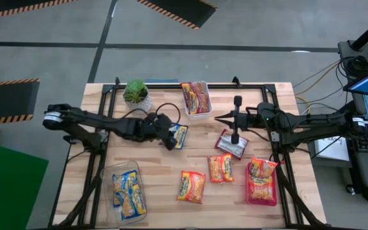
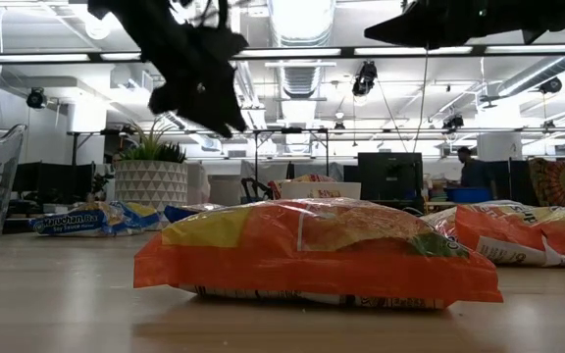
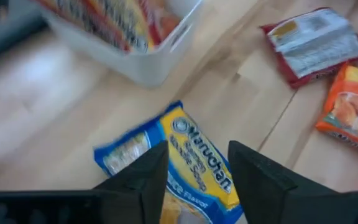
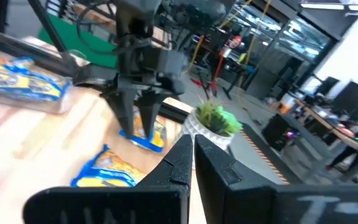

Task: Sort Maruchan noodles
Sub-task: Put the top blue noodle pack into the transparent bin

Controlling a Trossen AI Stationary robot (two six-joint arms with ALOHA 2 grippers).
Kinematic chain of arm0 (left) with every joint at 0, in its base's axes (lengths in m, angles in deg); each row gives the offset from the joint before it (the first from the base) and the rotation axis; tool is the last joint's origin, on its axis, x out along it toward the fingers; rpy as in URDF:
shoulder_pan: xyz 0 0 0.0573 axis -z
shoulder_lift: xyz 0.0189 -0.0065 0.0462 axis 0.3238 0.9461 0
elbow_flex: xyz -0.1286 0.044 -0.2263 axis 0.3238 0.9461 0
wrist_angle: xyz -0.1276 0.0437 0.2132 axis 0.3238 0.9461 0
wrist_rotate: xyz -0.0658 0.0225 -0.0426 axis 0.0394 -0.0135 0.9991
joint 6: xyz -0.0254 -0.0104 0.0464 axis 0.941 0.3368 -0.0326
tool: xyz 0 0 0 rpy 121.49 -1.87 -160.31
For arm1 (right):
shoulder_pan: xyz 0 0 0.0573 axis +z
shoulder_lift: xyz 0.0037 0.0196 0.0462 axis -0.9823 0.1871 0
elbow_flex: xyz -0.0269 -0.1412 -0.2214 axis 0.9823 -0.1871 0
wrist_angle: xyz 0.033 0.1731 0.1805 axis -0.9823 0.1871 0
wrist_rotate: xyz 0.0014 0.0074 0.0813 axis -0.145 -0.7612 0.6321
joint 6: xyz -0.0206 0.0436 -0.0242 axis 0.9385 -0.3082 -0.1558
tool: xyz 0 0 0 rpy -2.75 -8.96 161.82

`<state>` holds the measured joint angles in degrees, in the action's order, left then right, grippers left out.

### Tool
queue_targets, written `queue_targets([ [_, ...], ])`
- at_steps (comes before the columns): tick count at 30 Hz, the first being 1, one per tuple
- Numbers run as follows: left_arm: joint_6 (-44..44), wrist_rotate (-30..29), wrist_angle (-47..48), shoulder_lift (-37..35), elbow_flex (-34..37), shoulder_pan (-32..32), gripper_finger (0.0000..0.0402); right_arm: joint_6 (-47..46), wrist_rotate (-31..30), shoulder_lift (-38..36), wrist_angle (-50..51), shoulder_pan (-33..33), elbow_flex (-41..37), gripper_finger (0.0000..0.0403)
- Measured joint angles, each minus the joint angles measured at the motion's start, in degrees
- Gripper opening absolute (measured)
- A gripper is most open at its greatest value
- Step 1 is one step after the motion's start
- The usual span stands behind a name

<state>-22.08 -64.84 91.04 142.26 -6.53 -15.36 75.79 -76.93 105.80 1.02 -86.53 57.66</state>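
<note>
Orange packet (image 2: 317,250) right up front in the low view, flat on the table (image 1: 165,185). Left tool (image 1: 170,142) hangs above the blue-and-yellow packet (image 1: 180,135) near table centre, fingers spread either side of it, not gripping. At twelve o'clock from it, the white bin (image 1: 197,98) holds packets. Right tool (image 1: 219,117) sits clenched and empty at three o'clock, a red packet (image 1: 231,144) just beneath it. Clear bin (image 1: 125,190) at seven o'clock holds blue packets

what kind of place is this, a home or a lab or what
Probably an open-plan office or robotics lab: desks with monitors beyond the wooden table, exposed ceiling ducts, hazard-striped floor mats.
</note>
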Motion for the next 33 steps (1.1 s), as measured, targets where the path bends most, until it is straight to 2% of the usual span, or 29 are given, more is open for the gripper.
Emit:
queue_targets([
  [5,9.7,6.1,0.0,2.3,1.2,-2.8,0.0193,1.3,-1.6,0.0,0.9,-0.2,0.0,0.0009],
  [12,17.0,6.3,-0.1,2.6,6.1,-3.9,0.0237,1.6,-1.6,0.0,2.8,-1.1,0.0,0.0009],
  [15,18.2,6.3,-3.9,2.7,9.0,-4.9,0.0248,1.5,-1.6,0.0,2.8,-1.6,0.0,0.0009],
  [23,20.4,6.3,-16.6,2.7,17.3,-6.3,0.0248,1.2,-1.6,0.0,3.0,-2.0,0.0,0.0009],
  [33,21.8,6.0,-27.6,2.7,22.5,-6.3,0.0238,0.7,-1.6,0.0,4.1,-2.0,0.0,0.0009],
])
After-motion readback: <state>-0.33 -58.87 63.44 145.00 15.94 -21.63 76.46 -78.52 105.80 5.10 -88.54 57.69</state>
